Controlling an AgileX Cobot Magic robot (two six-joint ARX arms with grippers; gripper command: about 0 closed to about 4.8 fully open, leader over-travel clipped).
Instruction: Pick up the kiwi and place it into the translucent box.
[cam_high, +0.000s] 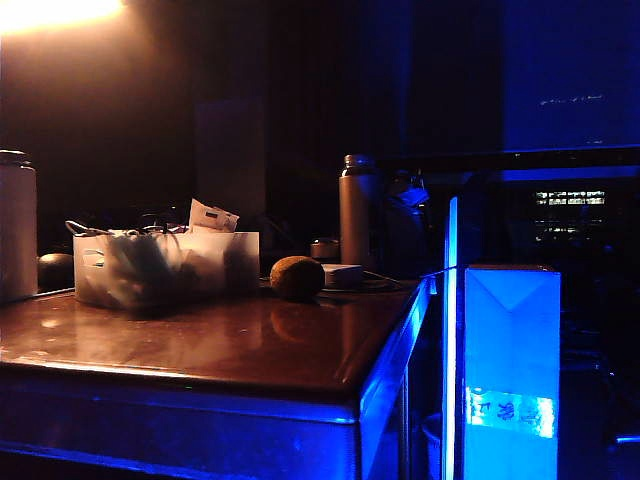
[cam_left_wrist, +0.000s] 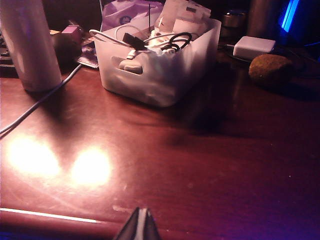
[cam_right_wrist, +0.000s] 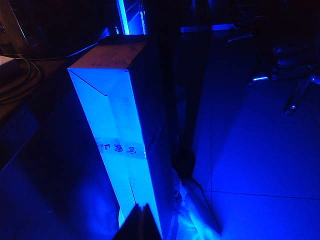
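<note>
Glowing dimly, brown table (cam_left_wrist: 210, 170) carrying kiwi (cam_left_wrist: 270, 69) just beside translucent box (cam_left_wrist: 165, 75). Hovering low over table's near edge, left gripper (cam_left_wrist: 139, 227), jaws pressed together. Facing blue carton (cam_right_wrist: 117, 130), right gripper (cam_right_wrist: 139, 225), likewise closed, empty.

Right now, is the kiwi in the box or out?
Out. The kiwi sits on the table beside the translucent box.

Landmark: the milky-white translucent plastic box (cam_left_wrist: 165, 75), crammed with black and white cables to its rim. In front of it the glossy brown tabletop (cam_left_wrist: 200, 165) lies bare to the near edge. Beside one short end stands a tall white cylinder (cam_left_wrist: 30, 45), its white cord (cam_left_wrist: 45, 97) trailing between. Off the other end sits the fuzzy olive-brown kiwi (cam_left_wrist: 270, 70), a flat white block (cam_left_wrist: 254, 47) just behind; bare wood separates kiwi and box.
</note>
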